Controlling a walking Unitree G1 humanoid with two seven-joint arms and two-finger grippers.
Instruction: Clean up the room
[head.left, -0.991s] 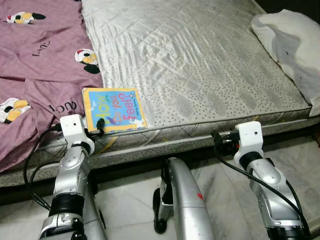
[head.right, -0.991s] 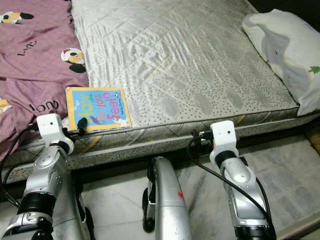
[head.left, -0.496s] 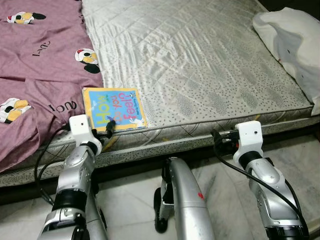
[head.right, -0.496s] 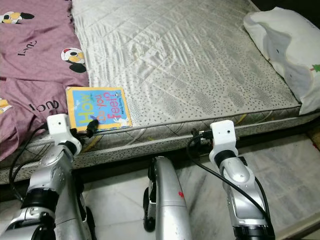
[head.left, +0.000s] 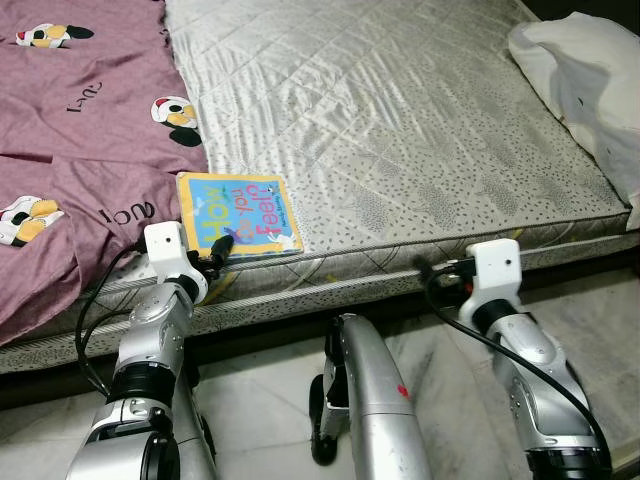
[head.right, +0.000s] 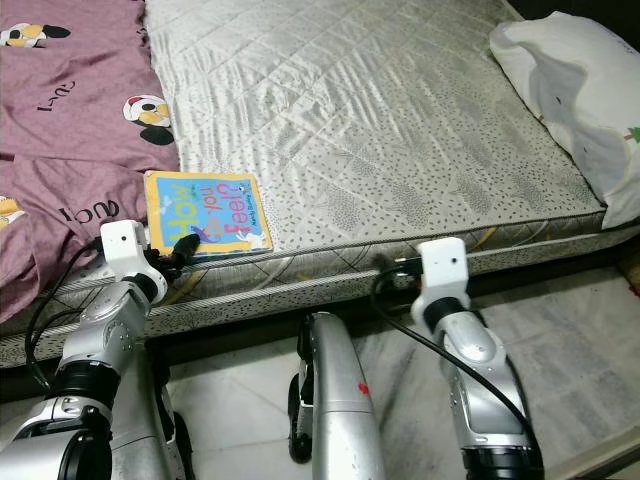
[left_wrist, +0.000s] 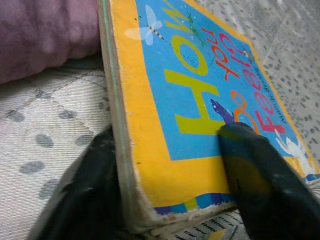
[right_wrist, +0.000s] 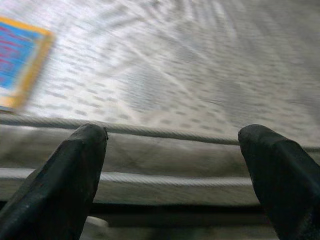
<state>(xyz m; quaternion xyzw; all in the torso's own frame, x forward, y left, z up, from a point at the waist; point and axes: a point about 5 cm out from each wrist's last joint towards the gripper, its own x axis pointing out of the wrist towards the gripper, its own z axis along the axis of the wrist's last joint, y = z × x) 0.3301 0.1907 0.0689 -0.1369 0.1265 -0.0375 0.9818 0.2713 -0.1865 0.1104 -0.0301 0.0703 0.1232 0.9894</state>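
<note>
A children's board book (head.left: 240, 214) with a blue cover and yellow border lies on the grey quilted mattress (head.left: 400, 120), near its front edge and beside a purple blanket (head.left: 80, 130). My left gripper (head.left: 218, 252) is open astride the book's near left corner. In the left wrist view one finger (left_wrist: 250, 170) is over the cover of the book (left_wrist: 200, 100) and the other (left_wrist: 95, 175) sits beside its top edge. My right gripper (right_wrist: 172, 132) stands open, with nothing between its fingers, level with the mattress's front edge (right_wrist: 165, 132) further right.
The purple blanket with cartoon prints covers the bed's left part. A white pillow (head.left: 590, 70) lies at the far right. Pale tiled floor (head.left: 450, 380) runs before the bed, with my silver body part (head.left: 365, 400) in the middle.
My left gripper has moved right, its open fingers astride the book's near left corner; the book has slid slightly right and turned. The right gripper has edged closer to the mattress.
</note>
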